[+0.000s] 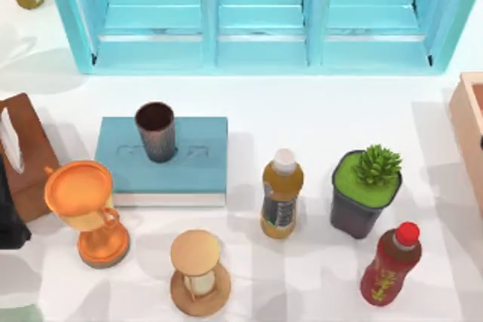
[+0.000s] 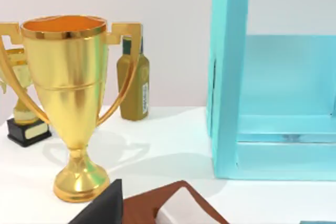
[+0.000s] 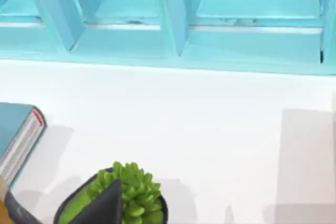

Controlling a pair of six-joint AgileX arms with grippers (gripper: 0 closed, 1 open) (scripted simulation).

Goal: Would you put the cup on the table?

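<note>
The cup [image 1: 155, 131] stands upright on the teal book [image 1: 164, 157], near its back edge, not on the white table [image 1: 317, 111]. The orange goblet [image 1: 84, 210] and wooden hourglass [image 1: 198, 272] stand in front of the book. I cannot tell whether my 2 grippers are spread or pressed together.

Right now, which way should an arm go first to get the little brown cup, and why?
Probably the left arm should reach toward the small reddish-brown ribbed cup, since it stands upright on the flat teal book, on the left half of the white table, ungripped.
</note>
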